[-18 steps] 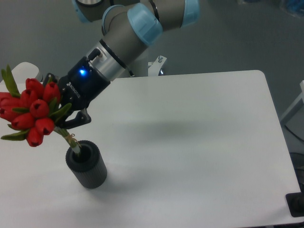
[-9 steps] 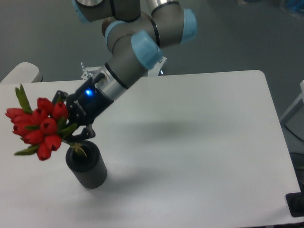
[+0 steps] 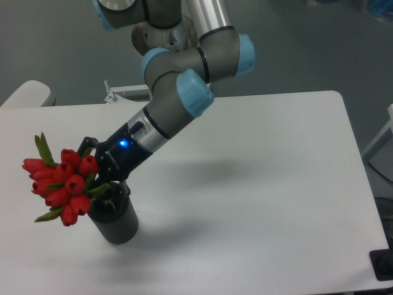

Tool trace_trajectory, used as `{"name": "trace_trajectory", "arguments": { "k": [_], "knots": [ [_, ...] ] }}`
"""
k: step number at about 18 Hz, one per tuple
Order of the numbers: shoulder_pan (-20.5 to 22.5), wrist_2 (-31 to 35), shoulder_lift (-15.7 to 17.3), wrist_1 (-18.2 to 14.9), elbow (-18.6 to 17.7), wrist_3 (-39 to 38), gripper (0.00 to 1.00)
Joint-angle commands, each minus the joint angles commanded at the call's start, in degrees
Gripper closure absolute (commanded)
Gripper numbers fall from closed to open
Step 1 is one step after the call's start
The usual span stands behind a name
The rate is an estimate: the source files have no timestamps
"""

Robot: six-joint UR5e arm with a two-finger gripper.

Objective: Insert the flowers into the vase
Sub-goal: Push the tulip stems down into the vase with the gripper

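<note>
Lower now, red tulip flowers [image 3: 63, 186] tilted into vase [image 3: 115, 220], jaws clamped on stems.

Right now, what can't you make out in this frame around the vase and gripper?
- Stem ends of the flowers: hidden inside the vase, depth unknown.
- Gripper fingertips: covered by leaves and buds, so the grip cannot be read.
- Vase interior: too dark to see.
- Black object at lower right: cut off by the frame edge.
</note>
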Motion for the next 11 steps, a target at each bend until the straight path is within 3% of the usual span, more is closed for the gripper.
{"name": "trace_trajectory", "arguments": {
  "k": [4,7,9,11],
  "knots": [
    [0.18,0.09,-0.97,0.0,0.0,1.06,0.53],
    [0.26,0.09,-1.5,0.0,0.09,1.15,0.42],
    [0.26,0.09,-1.76,0.0,0.09,1.85,0.25],
    [0.35,0.09,-1.76,-0.09,0.0,1.85,0.15]
  ]
}}
